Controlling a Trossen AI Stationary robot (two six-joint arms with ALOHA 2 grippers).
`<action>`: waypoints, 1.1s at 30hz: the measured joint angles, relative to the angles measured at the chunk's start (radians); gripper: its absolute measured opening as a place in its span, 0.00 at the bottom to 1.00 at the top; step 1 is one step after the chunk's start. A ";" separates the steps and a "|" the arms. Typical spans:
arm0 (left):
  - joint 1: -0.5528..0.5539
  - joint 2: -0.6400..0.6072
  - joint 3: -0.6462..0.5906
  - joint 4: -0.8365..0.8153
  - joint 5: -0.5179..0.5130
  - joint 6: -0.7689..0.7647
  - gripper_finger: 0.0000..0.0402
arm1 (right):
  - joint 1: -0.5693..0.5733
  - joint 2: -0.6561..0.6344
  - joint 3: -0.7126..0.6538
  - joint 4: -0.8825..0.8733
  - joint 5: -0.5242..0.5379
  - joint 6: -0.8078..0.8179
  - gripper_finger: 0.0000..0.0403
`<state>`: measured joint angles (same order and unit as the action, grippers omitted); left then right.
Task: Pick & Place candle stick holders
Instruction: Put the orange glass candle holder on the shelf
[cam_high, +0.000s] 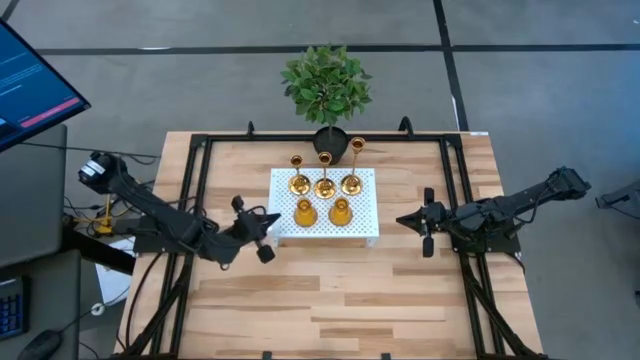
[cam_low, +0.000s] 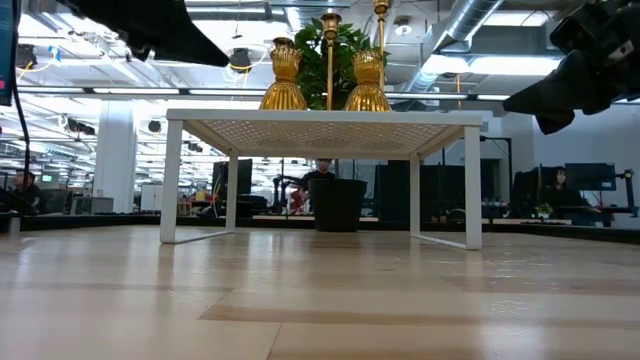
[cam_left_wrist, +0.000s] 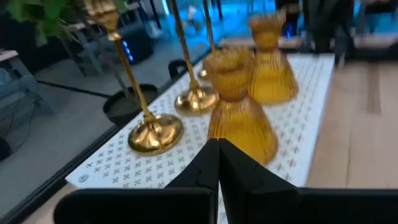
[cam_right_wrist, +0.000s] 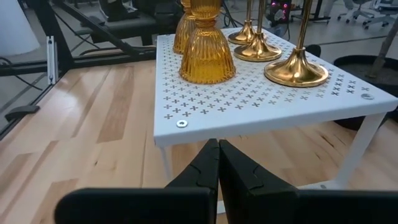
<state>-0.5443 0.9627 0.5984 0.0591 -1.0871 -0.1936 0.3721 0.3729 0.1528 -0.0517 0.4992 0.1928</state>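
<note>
With all five candle stick holders (cam_high: 324, 190) on the white tray (cam_high: 365, 229) mid-table and both jaws shut empty, you probably finish by backing the left gripper (cam_high: 270, 220) straight off.

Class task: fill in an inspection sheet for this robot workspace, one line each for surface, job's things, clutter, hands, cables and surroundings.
Surface: pale wooden plank table with a black metal frame.
Job's things: three tall slim gold candle stick holders and two short ribbed gold candle stick holders, all upright on the white perforated raised tray.
Clutter: green leafy plant in a black pot behind the tray.
Hands: left hand shut, empty, at the tray's left edge; right hand shut, empty, off its right edge.
Cables: black cables by the left arm's base.
Surroundings: grey floor, monitor at left; open office with people beyond.
</note>
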 joint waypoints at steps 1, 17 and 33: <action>0.006 0.000 -0.020 0.060 -0.005 0.008 0.01 | 0.000 0.000 0.000 0.000 0.000 0.009 0.00; 0.096 0.131 -0.081 0.355 0.097 0.062 0.01 | 0.000 0.000 0.000 0.003 0.000 0.019 0.00; 0.095 0.132 -0.081 0.375 0.130 0.058 0.01 | 0.000 0.000 0.000 0.000 0.000 0.019 0.00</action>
<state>-0.4492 1.0950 0.5179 0.4339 -0.9573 -0.1356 0.3721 0.3729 0.1524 -0.0521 0.4992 0.2115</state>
